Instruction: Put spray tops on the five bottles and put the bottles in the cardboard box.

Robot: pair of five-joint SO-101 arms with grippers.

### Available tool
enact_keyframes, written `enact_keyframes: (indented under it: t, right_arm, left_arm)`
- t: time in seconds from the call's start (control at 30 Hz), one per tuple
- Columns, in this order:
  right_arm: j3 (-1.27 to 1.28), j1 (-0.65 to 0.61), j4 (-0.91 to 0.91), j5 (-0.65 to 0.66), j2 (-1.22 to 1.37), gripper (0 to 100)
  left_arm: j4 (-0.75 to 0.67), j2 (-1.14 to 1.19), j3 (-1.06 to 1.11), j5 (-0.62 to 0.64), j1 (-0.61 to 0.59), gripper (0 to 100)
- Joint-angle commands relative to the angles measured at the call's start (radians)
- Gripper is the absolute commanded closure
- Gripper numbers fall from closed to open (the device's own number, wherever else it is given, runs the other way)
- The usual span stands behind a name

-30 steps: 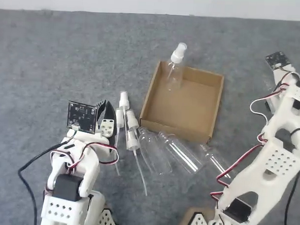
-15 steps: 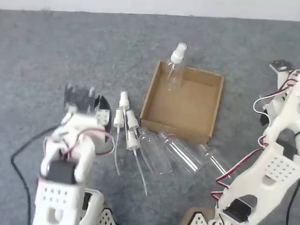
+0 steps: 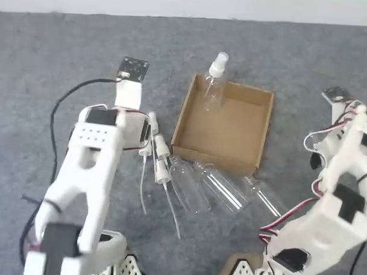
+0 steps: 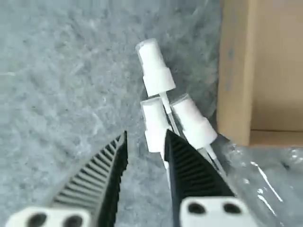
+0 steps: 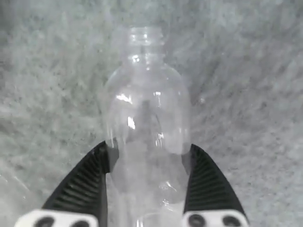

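Nearest me, the right arm (image 3: 341,203) stands at about 4 o'clock from the cardboard box (image 3: 190,110). Through its wrist view, the right gripper (image 5: 147,146) is clamped on a clear topless bottle (image 5: 147,104), one black ribbed finger pressed to each side of the body. The open threaded neck points away from the wrist, with the grey carpet (image 3: 65,61) behind it.

The left arm (image 3: 95,152) stretches out across the carpet from the near edge. Its left gripper (image 4: 146,137) has its fingers spread and nothing between them. It sits just short of a cluster of white spray tops (image 3: 161,147), one finger still above the nearest of them. These tops lie loose at roughly 8 o'clock from the box, close to its wall, their thin dip tubes trailing back toward me.

At the box's 6 o'clock, three more bare-necked bottles (image 3: 221,187) lie on their sides in a row, close together and angled, necks toward the box and just beside its near wall.

Farthest off, one finished spray bottle (image 3: 214,84) stands upright inside the box at its 11 o'clock corner, white top fitted.
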Motion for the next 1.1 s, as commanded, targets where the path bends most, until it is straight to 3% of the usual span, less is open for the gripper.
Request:
enact_keyframes:
  t: [0.0, 0.6, 1.07]
  right_arm:
    - [0.155, 0.013, -0.136, -0.008, -0.176, 96.0]
    - [0.285, 0.019, -0.219, -0.011, -0.203, 96.0]
    - [0.285, 0.021, -0.219, -0.02, -0.202, 96.0]
  left_arm:
    - [0.005, 0.094, -0.111, -0.014, -0.002, 87]
    - [-0.169, 0.373, -0.134, -0.014, -0.044, 87]
    - [-0.114, 0.388, -0.134, -0.014, 0.002, 99]
